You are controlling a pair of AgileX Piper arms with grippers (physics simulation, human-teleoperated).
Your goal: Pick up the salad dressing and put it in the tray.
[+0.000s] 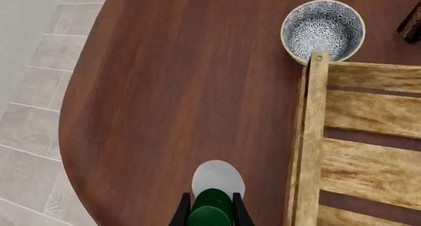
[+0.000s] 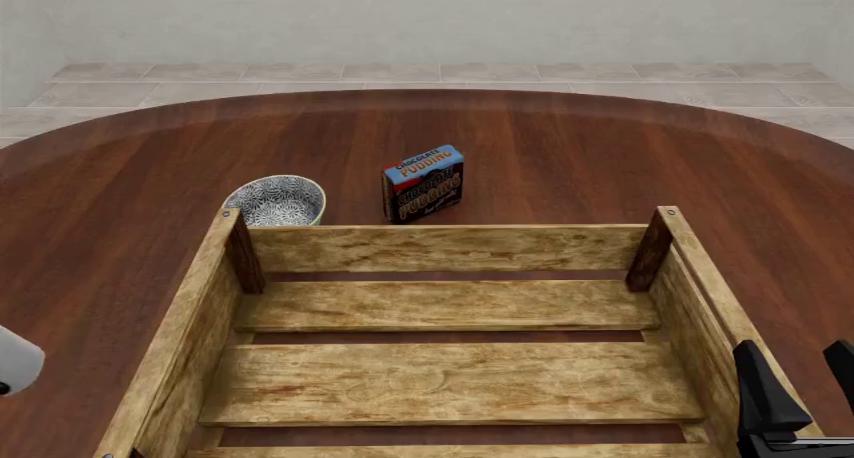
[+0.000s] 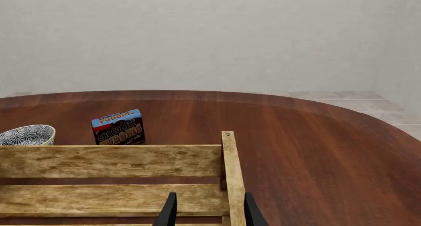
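Observation:
The salad dressing (image 1: pixel 218 177), a slim white bottle with a dark green cap, sits between the fingers of my left gripper (image 1: pixel 210 208), which is shut on the capped end. The left wrist view looks down on it over the bare wood just outside the tray's left wall. The front view catches only a white sliver of the salad dressing (image 2: pixel 11 359) at the far left edge. The tray (image 2: pixel 447 248), a big crate of light slats, fills the near middle of the table. My right gripper (image 2: pixel 798 376) stands open by the tray's near right wall, holding nothing.
A blue-and-white patterned bowl (image 2: pixel 275 200) stands just beyond the tray's far left corner post. A blue pudding box (image 2: pixel 424 183) stands upright behind the tray's far wall. The table's rounded edge and the tiled floor (image 1: pixel 33 88) lie to the left.

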